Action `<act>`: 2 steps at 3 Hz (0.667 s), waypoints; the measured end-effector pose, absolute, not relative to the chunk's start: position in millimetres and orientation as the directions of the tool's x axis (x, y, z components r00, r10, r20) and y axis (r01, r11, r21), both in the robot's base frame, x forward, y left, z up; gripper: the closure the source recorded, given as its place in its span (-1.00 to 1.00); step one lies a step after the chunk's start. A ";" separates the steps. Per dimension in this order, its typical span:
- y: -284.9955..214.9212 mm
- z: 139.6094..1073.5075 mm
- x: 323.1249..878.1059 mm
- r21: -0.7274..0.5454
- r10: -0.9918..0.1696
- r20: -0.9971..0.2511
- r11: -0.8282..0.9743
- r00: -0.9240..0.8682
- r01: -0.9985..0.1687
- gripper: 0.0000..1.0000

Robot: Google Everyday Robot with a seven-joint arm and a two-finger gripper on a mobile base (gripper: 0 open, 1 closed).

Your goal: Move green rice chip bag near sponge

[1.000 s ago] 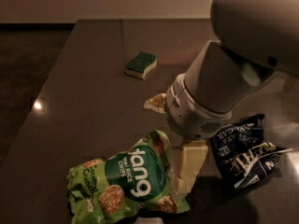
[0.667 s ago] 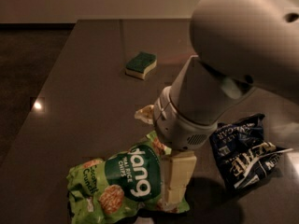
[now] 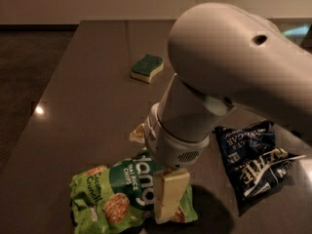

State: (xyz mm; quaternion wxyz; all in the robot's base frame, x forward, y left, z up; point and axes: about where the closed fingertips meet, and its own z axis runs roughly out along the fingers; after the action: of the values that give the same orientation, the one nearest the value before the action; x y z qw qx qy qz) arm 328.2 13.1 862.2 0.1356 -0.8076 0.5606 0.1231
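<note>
I see the green rice chip bag (image 3: 114, 199) lying flat at the counter's (image 3: 87, 96) near edge. My gripper (image 3: 151, 173) is down over its right half, fingers (image 3: 169, 191) apart, one resting on the foil. A dark blue chip bag (image 3: 253, 162) lies just to the right. The sponge (image 3: 147, 67) sits well beyond.

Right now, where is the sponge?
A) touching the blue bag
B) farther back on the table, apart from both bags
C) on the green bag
B: the sponge lies alone farther back, while the gripper is low over the green rice chip bag in front.
</note>
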 end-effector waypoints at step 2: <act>20.0 858.5 333.0 -0.078 -0.873 -0.316 -0.366 0.372 -0.927 0.21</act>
State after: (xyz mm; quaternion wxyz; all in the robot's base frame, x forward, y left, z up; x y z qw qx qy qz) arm 333.0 20.0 858.5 0.1221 -0.8191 0.5494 0.1107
